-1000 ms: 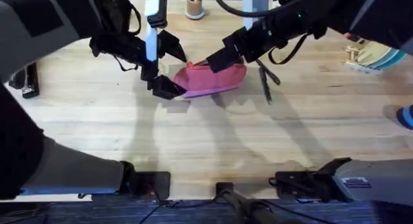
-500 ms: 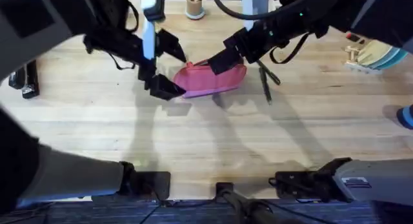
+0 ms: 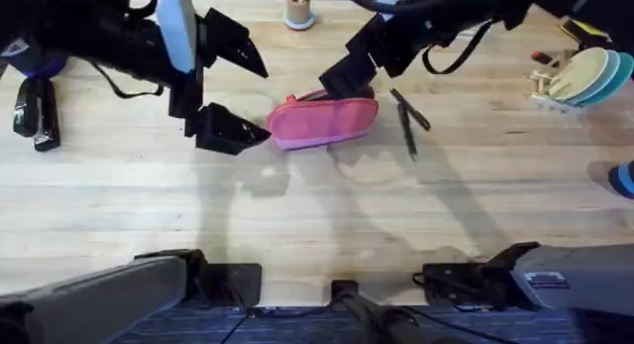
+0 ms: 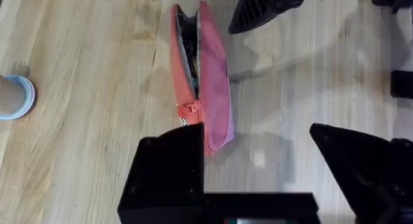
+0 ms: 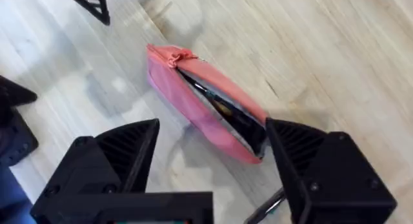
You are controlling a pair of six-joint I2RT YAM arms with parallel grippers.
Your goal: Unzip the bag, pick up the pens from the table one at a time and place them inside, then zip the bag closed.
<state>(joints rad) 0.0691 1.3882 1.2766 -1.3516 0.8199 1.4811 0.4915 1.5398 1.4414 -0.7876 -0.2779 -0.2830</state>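
Bag (image 3: 324,121) unzipped, 2 pens (image 3: 406,118) on desk (image 3: 317,215) beside it. Both my jaws apart, empty; loading + zipping left.

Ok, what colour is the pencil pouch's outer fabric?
Pink, on the pencil pouch, with a redder zipper band along the opening; the left wrist view shows it best.

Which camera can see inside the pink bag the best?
The right wrist view: the bag lies between the open fingers with its zipper gap facing the camera, showing dark lining. The left wrist view shows the bag edge-on, its gap narrower. The overhead view shows its pink side, no inside.
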